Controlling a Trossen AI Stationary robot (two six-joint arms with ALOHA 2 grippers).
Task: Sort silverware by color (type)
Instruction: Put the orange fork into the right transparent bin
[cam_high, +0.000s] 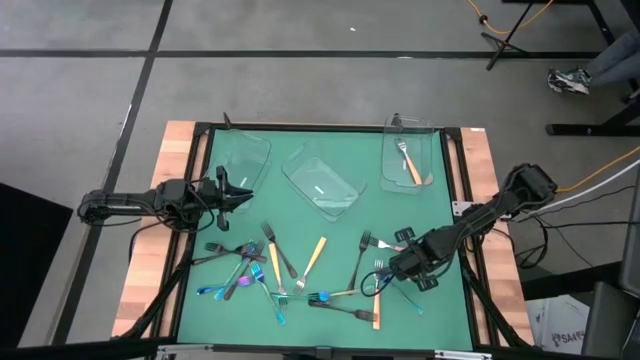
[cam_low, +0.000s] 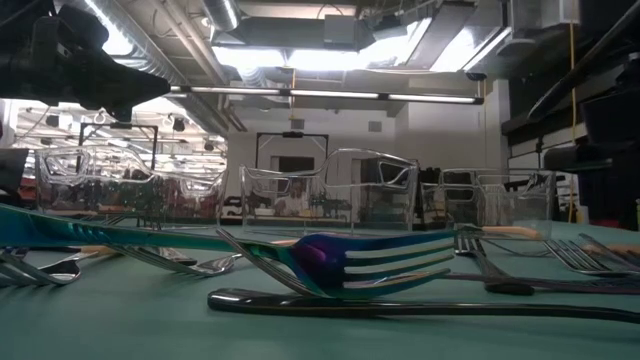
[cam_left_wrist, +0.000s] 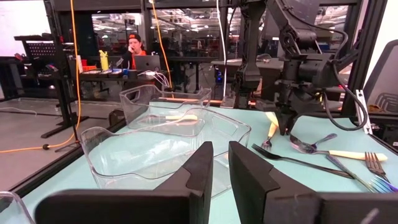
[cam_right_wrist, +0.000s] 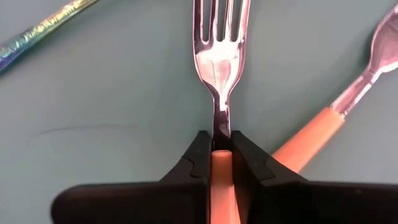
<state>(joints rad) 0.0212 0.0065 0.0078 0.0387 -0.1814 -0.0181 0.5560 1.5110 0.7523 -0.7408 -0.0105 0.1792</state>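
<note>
Inside right tray (cam_high: 430, 150), orange-handled fork (cam_high: 408, 162)

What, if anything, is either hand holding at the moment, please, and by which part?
The right hand is shut on an orange-handled silver fork, gripping it at the top of the handle, just below the neck. The left hand holds nothing.

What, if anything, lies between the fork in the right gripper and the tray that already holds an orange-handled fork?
Nothing visible blocks the way. The right gripper is shut on the orange-handled fork on the mat. Between it and the right-hand tray, only flat utensils lie on the green mat, so a lifted carry should pass over them.
</note>
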